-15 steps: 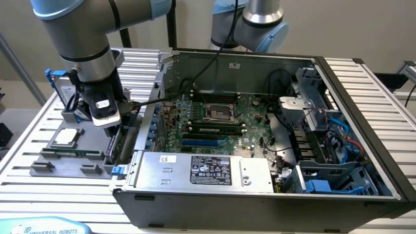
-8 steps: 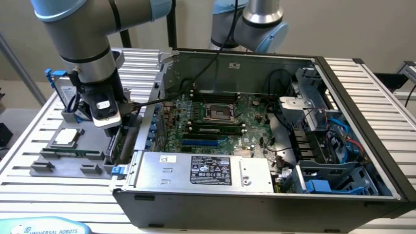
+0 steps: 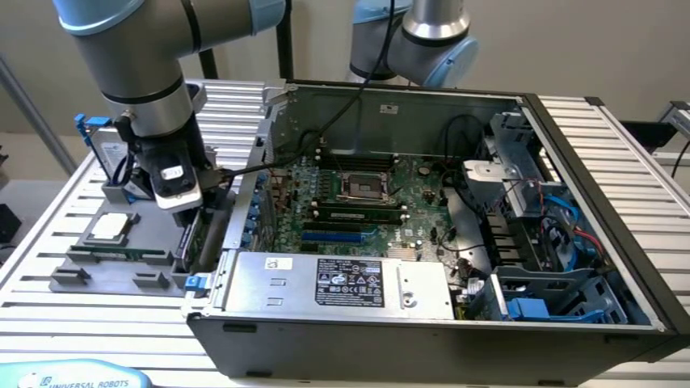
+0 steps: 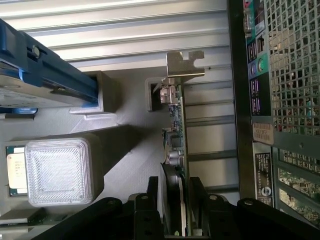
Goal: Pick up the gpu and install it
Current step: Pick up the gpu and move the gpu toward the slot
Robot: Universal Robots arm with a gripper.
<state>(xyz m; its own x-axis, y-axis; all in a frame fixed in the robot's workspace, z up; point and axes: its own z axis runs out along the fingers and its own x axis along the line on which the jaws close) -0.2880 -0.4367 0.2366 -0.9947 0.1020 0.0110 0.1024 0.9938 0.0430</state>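
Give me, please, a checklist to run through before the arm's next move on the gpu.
1. Alignment: gripper centred over the gpu edge: ok.
2. Seating: gpu upright in the grey holder: ok.
3. Access: case open on top: ok.
4. Target: blue slot looks free of any card: ok.
5. Snag: cable from the wrist clear of the case wall: cannot tell.
6. Neighbours: CPU apart from the gripper: ok.
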